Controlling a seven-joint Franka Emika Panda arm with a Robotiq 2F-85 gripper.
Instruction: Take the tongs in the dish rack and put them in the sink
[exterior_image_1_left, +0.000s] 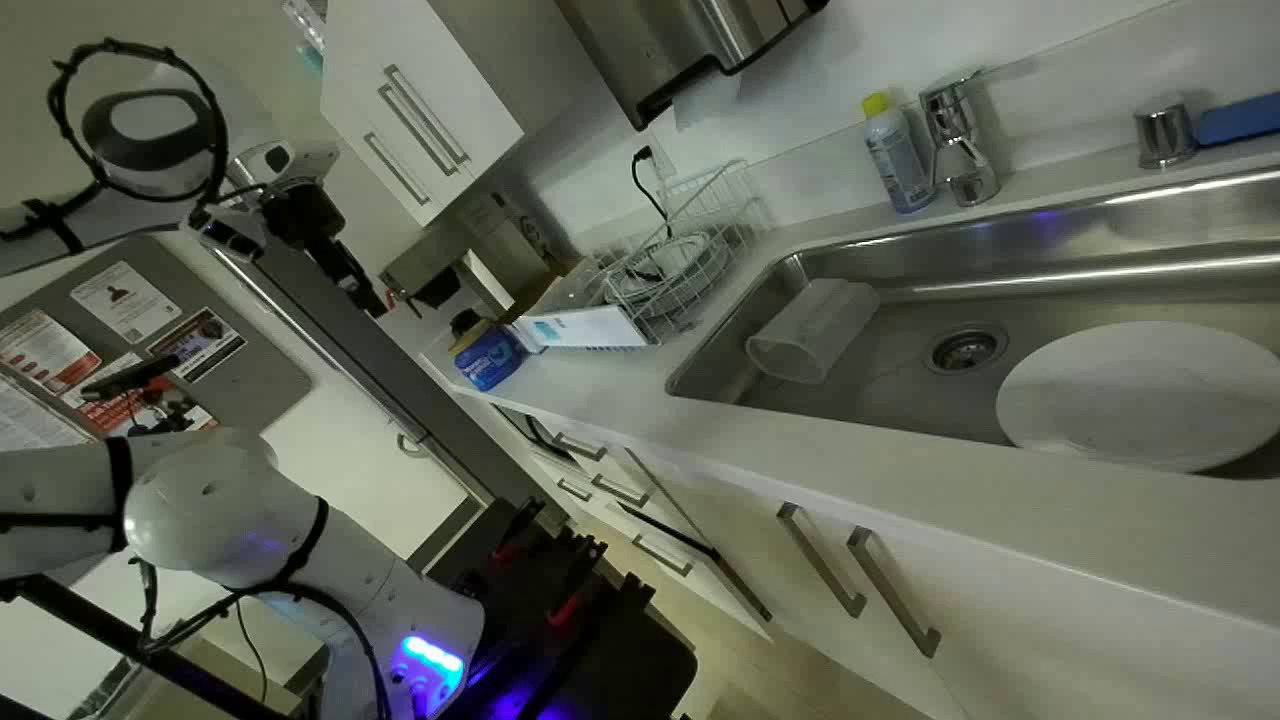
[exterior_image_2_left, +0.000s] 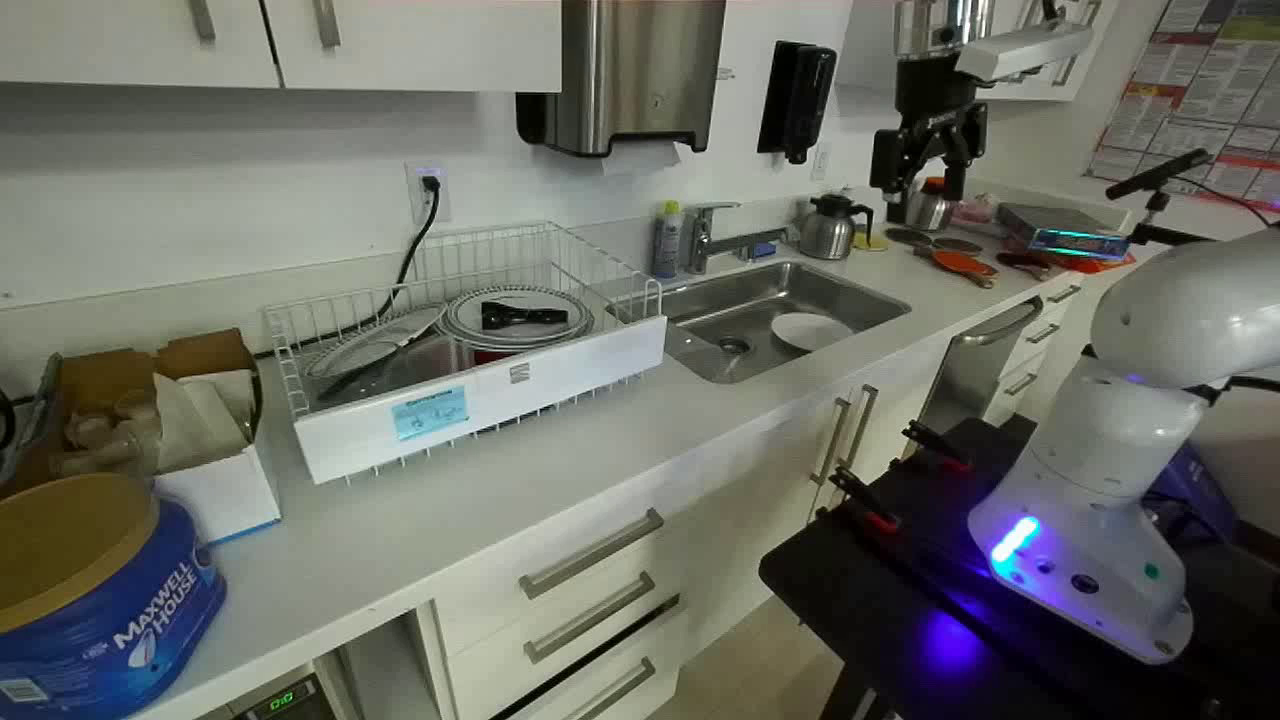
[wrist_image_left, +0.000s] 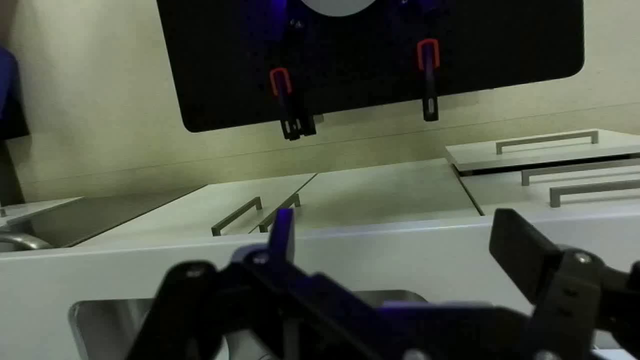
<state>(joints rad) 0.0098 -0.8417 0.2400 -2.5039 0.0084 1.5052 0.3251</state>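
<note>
The black tongs (exterior_image_2_left: 523, 315) lie on stacked plates inside the dish rack (exterior_image_2_left: 585, 365), a wire rack with a white front panel, in an exterior view. The rack also shows in an exterior view (exterior_image_1_left: 590, 328), where the tongs cannot be made out clearly. The steel sink (exterior_image_2_left: 860, 295) is set in the counter beside the rack. It also shows in an exterior view (exterior_image_1_left: 1050, 255) and partly in the wrist view (wrist_image_left: 107, 325). My gripper (exterior_image_2_left: 922, 190) is raised high, away from the rack. In the wrist view its fingers (wrist_image_left: 395, 222) are wide apart with nothing between them.
A large white plate (exterior_image_1_left: 1140, 390) and a translucent container (exterior_image_1_left: 815, 330) lie in the sink. A faucet (exterior_image_2_left: 705, 240) and a spray bottle (exterior_image_2_left: 667, 240) stand behind it. A cardboard box (exterior_image_2_left: 205, 420) and a blue coffee tub (exterior_image_2_left: 110, 610) stand beyond the rack.
</note>
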